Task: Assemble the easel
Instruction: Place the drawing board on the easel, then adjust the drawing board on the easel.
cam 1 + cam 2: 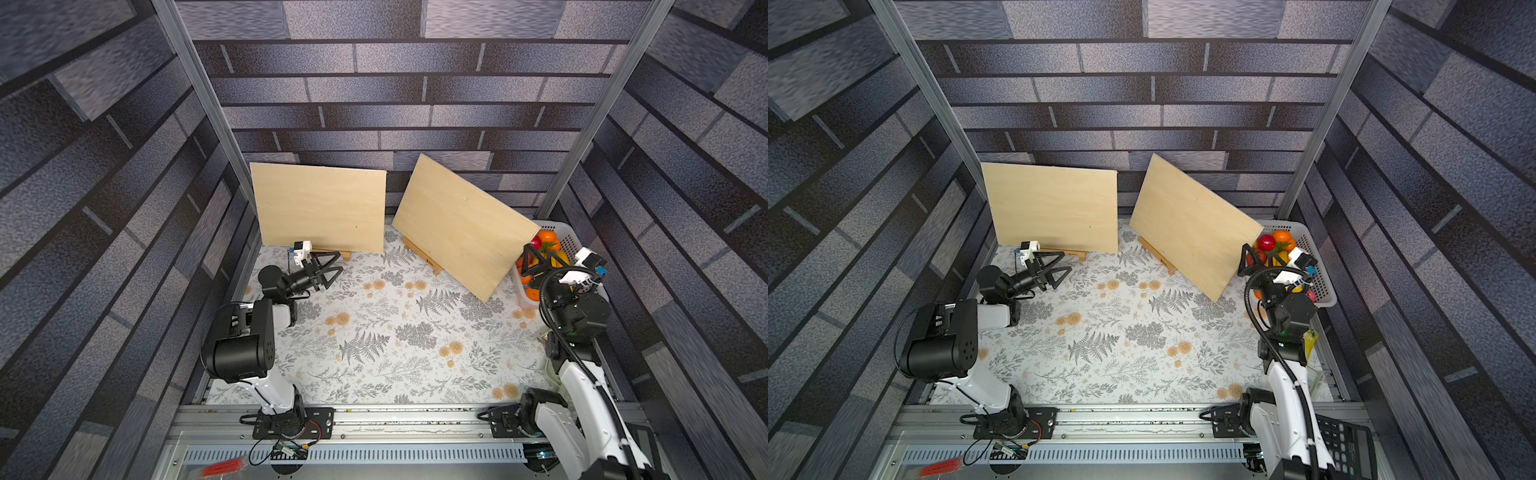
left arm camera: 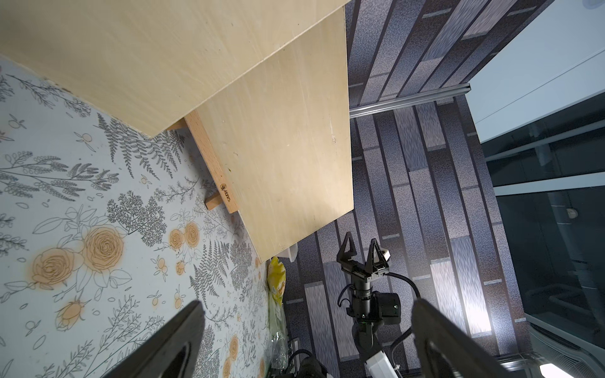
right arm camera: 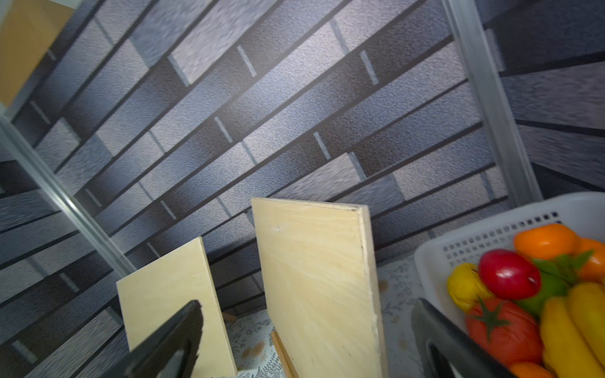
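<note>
At the back left of the bench (image 1: 374, 353), the left board (image 1: 320, 208) is standing nearly upright, its lower edge sitting on the ledge of the left easel stand (image 1: 347, 255). Most of that stand is hiding behind the panel. Tilting back like that, the board is propping itself by its own weight, so nothing is needing to grip it. The left pincer (image 1: 340, 263) is hovering well above the table in front of the left board, jaws spreading fully wide and grasping nothing. Its wrist view is showing both fingers clear of any wood, so it is not touching. It is probably hovering there because the ledge is where the panel seats.

Moving right, the right easel stand (image 1: 422, 253) is poking out from under the right board (image 1: 465, 224). That board is resting on it, turned at an angle to the back wall and leaning backward, with its near lower corner reaching past the stand. The right pincer (image 1: 540, 253) is hanging just beside the board's upper right corner, above the fruit (image 1: 547, 237) in the white basket (image 1: 552, 226). Its jaws are likewise released wide, carrying nothing and apparently touching neither board nor fruit.

Judging by the layout, both panels are already sitting on stands, and the skewed right one is looking like the piece needing squaring.
</note>
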Motion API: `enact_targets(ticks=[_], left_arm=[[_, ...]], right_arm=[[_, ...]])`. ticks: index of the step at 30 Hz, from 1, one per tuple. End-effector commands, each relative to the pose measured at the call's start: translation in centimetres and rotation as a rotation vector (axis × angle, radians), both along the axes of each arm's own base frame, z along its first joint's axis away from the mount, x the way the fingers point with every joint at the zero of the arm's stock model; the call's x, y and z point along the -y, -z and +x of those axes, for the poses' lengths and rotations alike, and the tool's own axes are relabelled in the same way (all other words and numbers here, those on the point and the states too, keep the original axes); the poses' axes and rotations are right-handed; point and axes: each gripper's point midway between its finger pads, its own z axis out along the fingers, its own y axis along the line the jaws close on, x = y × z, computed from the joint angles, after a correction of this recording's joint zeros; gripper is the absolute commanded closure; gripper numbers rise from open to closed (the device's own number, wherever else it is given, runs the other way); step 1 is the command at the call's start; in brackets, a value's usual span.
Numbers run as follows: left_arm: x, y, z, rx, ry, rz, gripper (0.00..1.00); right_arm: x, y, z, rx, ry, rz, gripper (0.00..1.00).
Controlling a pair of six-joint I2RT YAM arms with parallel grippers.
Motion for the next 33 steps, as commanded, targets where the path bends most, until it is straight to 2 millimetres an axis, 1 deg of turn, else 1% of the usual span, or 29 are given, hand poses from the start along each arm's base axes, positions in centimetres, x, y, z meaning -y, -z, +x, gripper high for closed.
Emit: enact_targets(ticks=[1,3,4,6,8,9,10,12,13,15,16,18,21,23,25,30,33], left_arm=[[-0.5,-3.1,0.4,0.138,-0.036,0.042,0.00],[-0.7,-3.1,0.8,0.133,-0.065,0.050,0.00],[-0.9,-3.0,1.1,0.121,-0.084,0.054,0.00],[-1.3,-2.5,1.6,0.103,-0.123,0.074,0.00],[-1.7,-1.7,1.9,0.075,-0.165,0.100,0.00],[-1.9,-1.3,2.0,0.053,-0.185,0.112,0.00],[-2.1,-0.7,2.1,0.036,-0.211,0.134,0.00],[-2.6,0.4,2.0,-0.009,-0.254,0.177,0.00],[-2.9,1.4,1.8,-0.053,-0.279,0.205,0.00],[-3.7,3.1,1.4,-0.120,-0.339,0.280,0.00],[-3.8,3.9,1.0,-0.152,-0.347,0.322,0.00],[-3.8,5.3,0.2,-0.200,-0.341,0.432,0.00],[-3.4,6.7,-1.6,-0.242,-0.291,0.670,0.00],[-3.5,6.6,-2.2,-0.238,-0.276,0.786,0.00],[-3.4,6.4,-2.4,-0.232,-0.272,0.841,0.00],[-3.4,5.0,-2.7,-0.180,-0.323,0.901,0.00],[-3.5,4.2,-2.8,-0.166,-0.337,0.898,0.00]], right_arm=[[3.1,5.8,-2.8,-0.408,0.213,0.103,0.00],[3.1,6.6,-4.2,-0.550,0.238,0.138,0.00],[2.8,7.4,-5.0,-0.649,0.233,0.154,0.00],[2.0,8.8,-6.0,-0.818,0.203,0.194,0.00],[1.0,9.4,-6.6,-0.962,0.157,0.213,0.00],[1.0,9.8,-6.9,-1.021,0.160,0.220,0.00],[1.1,9.5,-7.1,-1.063,0.171,0.225,0.00],[1.2,9.3,-7.2,-1.113,0.184,0.231,0.00],[1.3,8.9,-7.1,-1.119,0.186,0.230,0.00],[1.6,8.1,-6.8,-1.103,0.204,0.231,0.00],[1.9,7.7,-6.6,-1.093,0.220,0.226,0.00],[2.5,7.4,-6.3,-1.106,0.246,0.211,0.00],[2.6,7.8,-5.6,-1.167,0.242,0.207,0.00],[2.5,7.9,-4.8,-1.187,0.232,0.207,0.00],[2.8,8.0,-4.2,-1.210,0.239,0.196,0.00],[3.6,8.6,-3.1,-1.254,0.252,0.147,0.00],[3.5,9.1,-2.1,-1.247,0.228,0.143,0.00]])
